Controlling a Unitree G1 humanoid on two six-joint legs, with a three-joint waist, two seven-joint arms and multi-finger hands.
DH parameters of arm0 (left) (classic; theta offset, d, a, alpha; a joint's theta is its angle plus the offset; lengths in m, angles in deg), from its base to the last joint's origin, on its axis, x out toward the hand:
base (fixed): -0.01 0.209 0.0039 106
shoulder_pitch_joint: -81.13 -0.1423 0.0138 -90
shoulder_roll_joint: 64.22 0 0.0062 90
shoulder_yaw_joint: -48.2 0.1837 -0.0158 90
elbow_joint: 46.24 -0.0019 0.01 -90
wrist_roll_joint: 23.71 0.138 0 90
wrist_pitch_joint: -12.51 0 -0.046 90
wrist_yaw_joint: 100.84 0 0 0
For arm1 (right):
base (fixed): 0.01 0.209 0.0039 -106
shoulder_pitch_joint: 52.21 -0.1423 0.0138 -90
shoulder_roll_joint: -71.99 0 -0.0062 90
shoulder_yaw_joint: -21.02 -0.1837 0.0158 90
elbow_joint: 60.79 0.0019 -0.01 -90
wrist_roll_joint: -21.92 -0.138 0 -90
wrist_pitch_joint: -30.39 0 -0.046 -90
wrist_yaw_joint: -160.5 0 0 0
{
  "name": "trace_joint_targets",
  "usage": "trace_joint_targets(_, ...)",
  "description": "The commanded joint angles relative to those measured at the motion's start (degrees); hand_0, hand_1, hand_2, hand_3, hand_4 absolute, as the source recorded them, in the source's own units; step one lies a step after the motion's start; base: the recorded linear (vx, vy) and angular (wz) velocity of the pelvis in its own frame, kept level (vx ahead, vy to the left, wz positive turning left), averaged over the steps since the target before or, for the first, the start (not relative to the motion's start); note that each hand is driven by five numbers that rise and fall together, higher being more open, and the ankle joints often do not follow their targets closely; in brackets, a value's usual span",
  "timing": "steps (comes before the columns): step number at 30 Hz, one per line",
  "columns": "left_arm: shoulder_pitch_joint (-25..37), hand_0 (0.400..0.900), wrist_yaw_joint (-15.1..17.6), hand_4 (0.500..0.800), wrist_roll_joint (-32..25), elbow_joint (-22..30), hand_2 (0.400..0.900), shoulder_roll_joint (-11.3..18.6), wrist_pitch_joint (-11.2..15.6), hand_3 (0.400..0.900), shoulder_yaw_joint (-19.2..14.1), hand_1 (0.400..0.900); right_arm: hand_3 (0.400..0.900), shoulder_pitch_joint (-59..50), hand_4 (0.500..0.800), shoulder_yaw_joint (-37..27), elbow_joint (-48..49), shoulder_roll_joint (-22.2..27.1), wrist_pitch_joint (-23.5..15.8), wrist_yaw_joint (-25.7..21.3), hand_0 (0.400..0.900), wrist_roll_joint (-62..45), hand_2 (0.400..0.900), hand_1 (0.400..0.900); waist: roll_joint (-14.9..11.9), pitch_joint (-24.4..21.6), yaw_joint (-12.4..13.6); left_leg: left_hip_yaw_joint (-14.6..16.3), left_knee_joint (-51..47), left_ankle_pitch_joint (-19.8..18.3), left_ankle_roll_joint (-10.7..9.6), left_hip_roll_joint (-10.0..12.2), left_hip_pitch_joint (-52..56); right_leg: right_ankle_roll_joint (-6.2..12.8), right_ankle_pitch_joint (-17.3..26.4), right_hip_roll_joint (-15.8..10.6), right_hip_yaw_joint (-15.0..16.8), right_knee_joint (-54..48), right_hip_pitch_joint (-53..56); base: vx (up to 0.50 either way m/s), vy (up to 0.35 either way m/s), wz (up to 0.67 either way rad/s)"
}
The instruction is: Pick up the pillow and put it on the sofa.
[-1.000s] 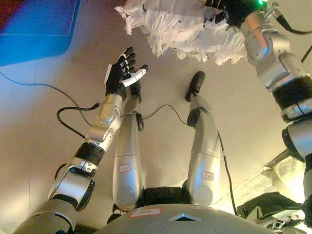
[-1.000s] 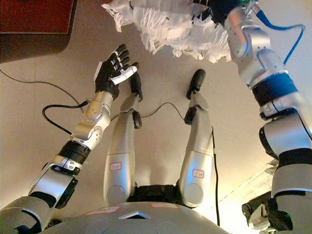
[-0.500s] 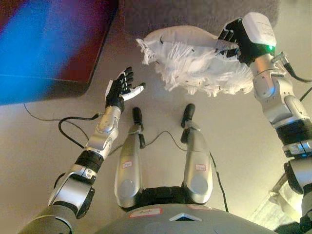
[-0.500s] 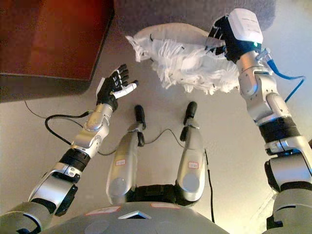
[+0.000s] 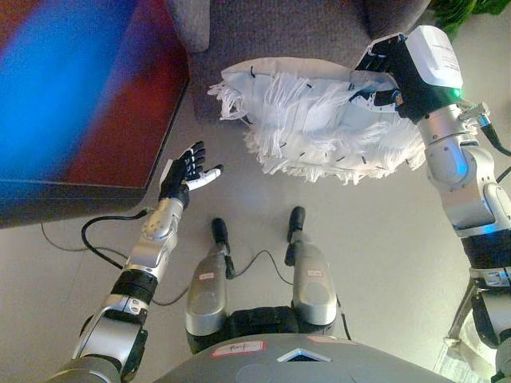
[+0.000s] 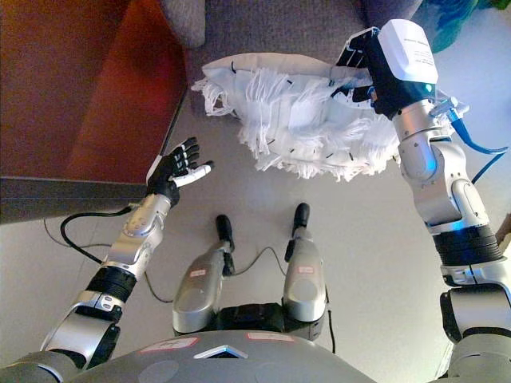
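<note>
A white fringed pillow (image 5: 319, 120) hangs in the air in front of the grey sofa (image 5: 279, 32). My right hand (image 5: 383, 76) is shut on the pillow's right end and holds it up just before the sofa's front edge. It also shows in the right eye view (image 6: 299, 116). My left hand (image 5: 185, 169) is open and empty, fingers spread, low at the left, well apart from the pillow.
A dark red table (image 6: 72, 88) stands at the left, next to the sofa. A green plant (image 5: 459, 12) shows at the top right corner. Beige floor (image 5: 375, 231) lies below the pillow.
The view has tilted up, bringing the sofa and table into sight. My right hand has carried the pillow closer to the sofa front. My left hand stays open.
</note>
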Motion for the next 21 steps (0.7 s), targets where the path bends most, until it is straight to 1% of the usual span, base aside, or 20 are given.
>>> trace_joint_targets(1,-5.5,0.9,-0.9,0.8,2.9,3.4,0.9,1.3,2.5,0.9,-0.3,0.9,0.4,-6.7,0.5,-8.7,5.2,2.8,-5.0,-5.5,0.4,-3.3,0.4,0.4,-1.3,-16.8,1.2,-1.7,-1.2,-2.4,0.3,0.6,-0.7,6.58,1.7,-2.9,-0.7,0.3,1.4,0.11,-0.045,0.05)
trace_joint_targets(5,-8.5,0.9,-1.7,0.8,2.8,4.0,0.9,1.7,2.1,0.9,-2.0,0.9,0.4,-9.9,0.5,-8.9,3.7,4.9,-5.5,-5.4,0.4,-6.6,0.4,0.4,-2.1,-18.3,2.2,-1.8,-1.5,-2.4,-0.4,1.7,0.4,6.07,1.4,-2.0,-1.3,-1.1,2.8,0.1,-0.054,0.08)
trace_joint_targets(9,-10.7,0.9,-2.7,0.8,1.4,4.7,0.9,2.5,1.9,0.9,-2.6,0.9,0.4,-17.0,0.5,-4.4,-2.9,8.2,-5.4,-4.2,0.4,-12.7,0.4,0.4,-2.6,-18.9,3.5,-2.1,-2.0,-1.9,-1.4,3.0,1.1,5.45,1.0,-1.1,-2.3,-2.2,4.3,0.1,-0.085,0.18)
trace_joint_targets(12,-11.7,0.9,-3.7,0.8,-0.4,5.7,0.9,3.9,2.2,0.9,-2.3,0.9,0.4,-26.2,0.5,3.6,-12.7,11.3,-5.3,-2.6,0.4,-18.1,0.4,0.4,-2.8,-18.7,4.8,-2.6,-2.3,-1.2,-2.4,3.9,1.0,4.96,0.4,-0.3,-3.1,-2.6,4.8,0.07,-0.103,0.22)
trace_joint_targets(13,-11.9,0.9,-4.0,0.8,-1.2,6.0,0.9,4.5,2.4,0.9,-1.9,0.9,0.4,-29.0,0.5,6.1,-16.2,11.7,-4.9,-2.2,0.4,-19.7,0.4,0.4,-3.0,-18.7,5.5,-2.7,-2.3,-1.0,-2.6,4.2,0.9,4.77,0.2,-0.2,-3.3,-2.7,5.0,0.07,-0.115,0.27)
trace_joint_targets(14,-12.2,0.9,-4.5,0.8,-2.3,6.5,0.9,5.2,2.7,0.9,-1.5,0.9,0.4,-33.5,0.5,9.9,-21.8,11.6,-4.8,-1.7,0.4,-21.6,0.4,0.4,-2.9,-18.5,6.2,-3.0,-2.3,-0.7,-3.0,4.5,0.8,4.54,-0.1,0.0,-3.6,-2.7,5.3,0.07,-0.12,0.3)
trace_joint_targets(15,-12.4,0.9,-4.7,0.8,-3.3,6.9,0.9,5.7,3.0,0.9,-1.2,0.9,0.4,-37.5,0.5,13.8,-27.5,11.2,-4.7,-1.3,0.4,-23.0,0.4,0.4,-2.7,-18.1,6.7,-3.5,-2.2,-0.5,-3.3,4.8,0.7,4.3,-0.3,0.2,-3.8,-2.8,5.5,0.06,-0.117,0.3)
trace_joint_targets(18,-12.8,0.9,-5.4,0.8,-5.8,7.5,0.9,6.4,3.5,0.9,-0.4,0.9,0.4,-46.7,0.5,22.0,-41.5,9.0,-4.3,-0.3,0.4,-25.2,0.4,0.4,-1.6,-17.3,8.3,-4.6,-1.6,-0.1,-3.8,5.3,0.0,3.75,-0.8,0.7,-4.3,-3.2,5.8,0.06,-0.118,0.27)
trace_joint_targets(21,-13.0,0.9,-6.6,0.8,-7.6,8.8,0.9,7.1,3.7,0.9,0.5,0.9,0.4,-53.0,0.5,26.5,-52.5,7.2,-4.0,-0.1,0.4,-25.6,0.4,0.4,0.1,-16.5,9.9,-6.2,-1.0,0.7,-4.4,5.8,-1.5,3.27,-1.0,1.2,-5.5,-3.9,5.8,0.04,-0.105,0.3)
